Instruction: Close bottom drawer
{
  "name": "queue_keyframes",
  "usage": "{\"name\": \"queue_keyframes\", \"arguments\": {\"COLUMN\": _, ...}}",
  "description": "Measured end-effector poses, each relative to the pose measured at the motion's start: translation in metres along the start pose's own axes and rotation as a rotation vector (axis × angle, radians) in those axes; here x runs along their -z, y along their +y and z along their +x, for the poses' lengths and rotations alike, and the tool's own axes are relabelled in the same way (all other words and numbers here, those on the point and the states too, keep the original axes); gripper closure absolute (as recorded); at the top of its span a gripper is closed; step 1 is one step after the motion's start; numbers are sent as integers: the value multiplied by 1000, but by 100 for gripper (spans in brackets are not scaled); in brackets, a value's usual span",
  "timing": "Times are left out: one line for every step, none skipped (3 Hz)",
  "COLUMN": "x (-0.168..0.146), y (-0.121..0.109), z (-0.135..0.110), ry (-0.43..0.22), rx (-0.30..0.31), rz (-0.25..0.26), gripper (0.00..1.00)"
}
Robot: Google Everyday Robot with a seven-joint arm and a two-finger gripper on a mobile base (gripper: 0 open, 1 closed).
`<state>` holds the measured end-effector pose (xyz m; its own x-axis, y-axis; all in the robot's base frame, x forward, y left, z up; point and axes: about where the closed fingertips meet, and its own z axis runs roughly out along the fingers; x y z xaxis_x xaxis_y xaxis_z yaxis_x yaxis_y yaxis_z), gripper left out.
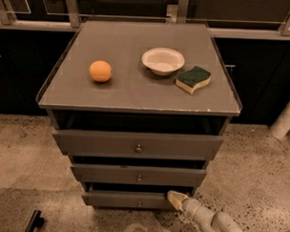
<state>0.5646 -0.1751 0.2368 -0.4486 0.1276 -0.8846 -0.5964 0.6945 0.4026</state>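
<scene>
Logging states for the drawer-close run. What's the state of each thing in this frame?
bottom drawer: ajar, dark gap above its front
middle drawer: looks ajar too
top drawer: looks ajar, dark gap above
tool: low near the floor, at the bottom drawer's right end
bowl: upright, empty
sponge: lying flat, green side up
orange: whole, on the cabinet top

The cream gripper (pixel 176 199) is sitting at the right end of the dark grey bottom drawer (pixel 113 199), above speckled beige floor (pixel 260 174).
</scene>
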Motion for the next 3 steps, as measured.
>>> {"name": "queue_keyframes", "arguments": {"x": 31, "y": 16, "z": 3, "ry": -3, "rx": -8, "rz": 15, "gripper": 100}}
{"name": "queue_keyframes", "arguments": {"x": 42, "y": 25, "z": 20, "ry": 39, "rx": -41, "rz": 23, "gripper": 100}}
{"name": "queue_keyframes", "arguments": {"x": 40, "y": 27, "z": 38, "ry": 96, "rx": -81, "rz": 22, "gripper": 100}}
